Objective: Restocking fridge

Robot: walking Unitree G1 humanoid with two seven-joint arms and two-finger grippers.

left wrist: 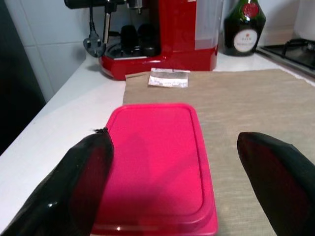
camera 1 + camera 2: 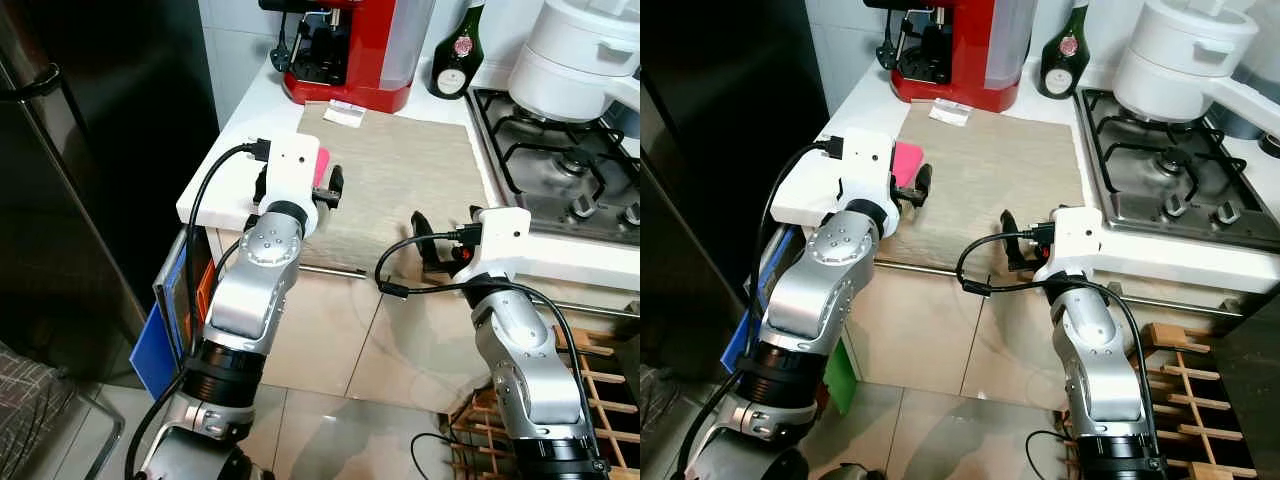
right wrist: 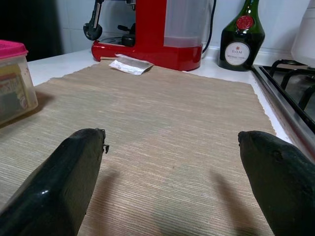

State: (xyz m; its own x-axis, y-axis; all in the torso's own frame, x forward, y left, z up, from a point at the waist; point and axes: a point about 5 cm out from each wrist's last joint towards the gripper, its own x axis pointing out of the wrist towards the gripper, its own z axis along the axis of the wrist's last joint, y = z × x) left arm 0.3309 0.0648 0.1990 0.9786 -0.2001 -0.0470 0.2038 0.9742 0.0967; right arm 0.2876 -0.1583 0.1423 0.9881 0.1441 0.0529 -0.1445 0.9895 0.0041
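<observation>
While the pink-lidded box (image 1: 160, 164) sits on the surface (image 2: 250, 120) by the mat's (image 2: 400, 170) edge, I have my left pincer (image 1: 172, 182) spread around it, ungripped. My right pincer (image 3: 172, 182) hovers spread. Restocking has barely begun, I judge.

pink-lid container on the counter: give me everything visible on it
The rectangular clear plastic container with a pink lid sits upright on the beige woven mat, near the white counter's front left edge. The lid is glossy, with rounded corners and a raised rim, and looks closed. Through the clear wall, seen in the right wrist view, something yellowish and dark shows inside. The left gripper is open, one black finger on either side of the container; contact cannot be confirmed.
</observation>
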